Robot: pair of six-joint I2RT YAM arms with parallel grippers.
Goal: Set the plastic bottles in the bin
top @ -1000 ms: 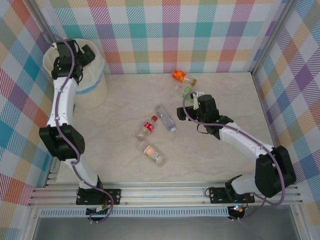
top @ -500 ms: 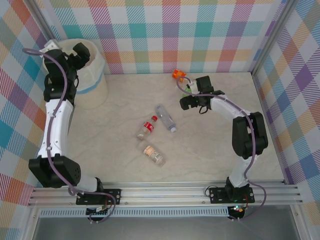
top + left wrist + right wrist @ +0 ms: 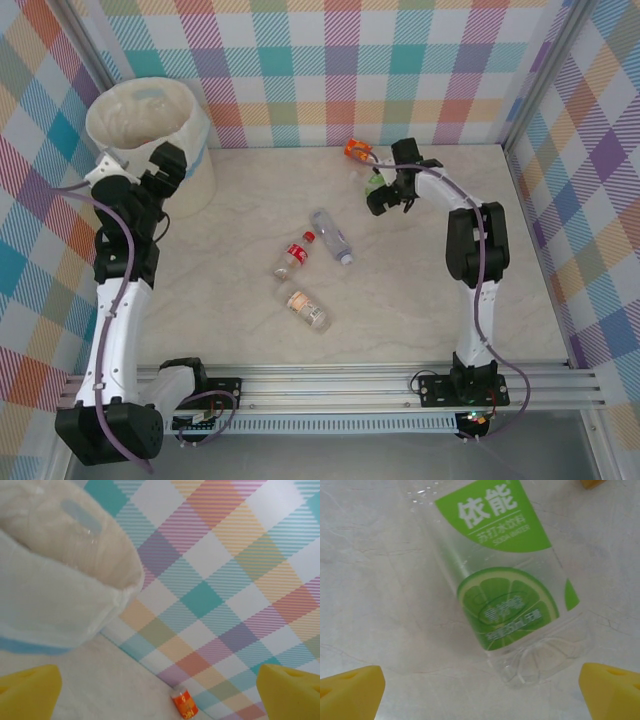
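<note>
The cream-white bin (image 3: 150, 125) with its bag liner stands at the far left; the left wrist view has its wall (image 3: 60, 595) close at the left. My left gripper (image 3: 167, 160) hangs open just in front of it, holding nothing (image 3: 160, 697). Several plastic bottles lie on the table: a green-labelled one (image 3: 375, 184), an orange one (image 3: 356, 150) by the back wall, a blue one (image 3: 330, 236), a red one (image 3: 293, 258) and a pale-orange-labelled one (image 3: 306, 309). My right gripper (image 3: 390, 196) is open low over the green bottle (image 3: 505, 590), whose base lies just ahead of my yellow fingertips (image 3: 350, 690).
Plaid walls close the table at the back and both sides. The orange bottle (image 3: 184, 704) lies against the back wall. The marble tabletop (image 3: 430, 290) is bare to the right of the middle bottles. The arm bases and rail run along the near edge.
My left arm has drawn back from over the bin, so its gripper now hangs in front of it. My right gripper has turned and come down and now sits over the green bottle. Both stayed open.
</note>
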